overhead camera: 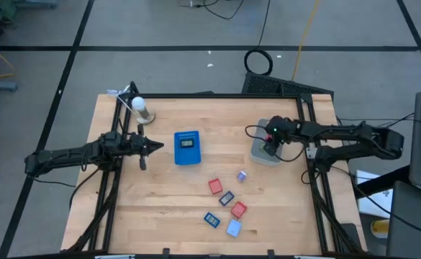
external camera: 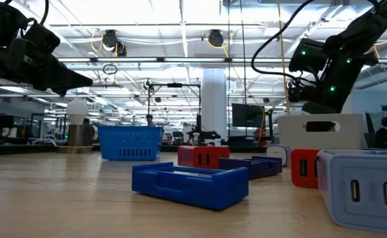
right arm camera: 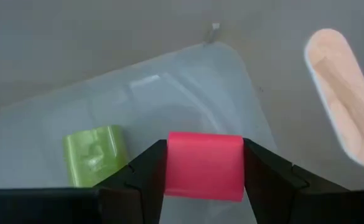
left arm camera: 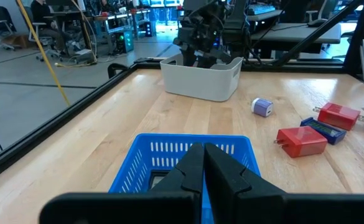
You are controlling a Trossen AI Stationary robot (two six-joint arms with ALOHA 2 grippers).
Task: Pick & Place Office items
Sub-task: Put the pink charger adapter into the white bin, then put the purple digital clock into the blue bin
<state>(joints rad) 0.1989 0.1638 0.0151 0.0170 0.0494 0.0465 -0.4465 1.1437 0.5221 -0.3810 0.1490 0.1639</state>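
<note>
Pink plastic fills the gap between the right gripper's (right arm camera: 204, 167) fingers: a small pink piece (right arm camera: 204, 165) is pinched there, held inside the grey bin (overhead camera: 267, 150) above its floor. On that floor, just beside the pink piece, lies a green piece (right arm camera: 95, 155). The bin sits at the right side of the wooden table (overhead camera: 167, 201), toward its far edge.

At the left side the left gripper (overhead camera: 152, 147) hangs over the table with its jaws pressed together and nothing between them, pointing at the blue tray (overhead camera: 187, 147) just to its right. A white bulb-shaped object (overhead camera: 139, 106) stands near the far left corner.

More pieces lie loose on the near middle of the table: a purple piece (overhead camera: 242, 175), a red piece (overhead camera: 215, 186), a dark blue piece (overhead camera: 227, 198), another red piece (overhead camera: 238, 209), a blue piece (overhead camera: 211, 219) and a light blue piece (overhead camera: 233, 229). None touches the tray or the bin.
</note>
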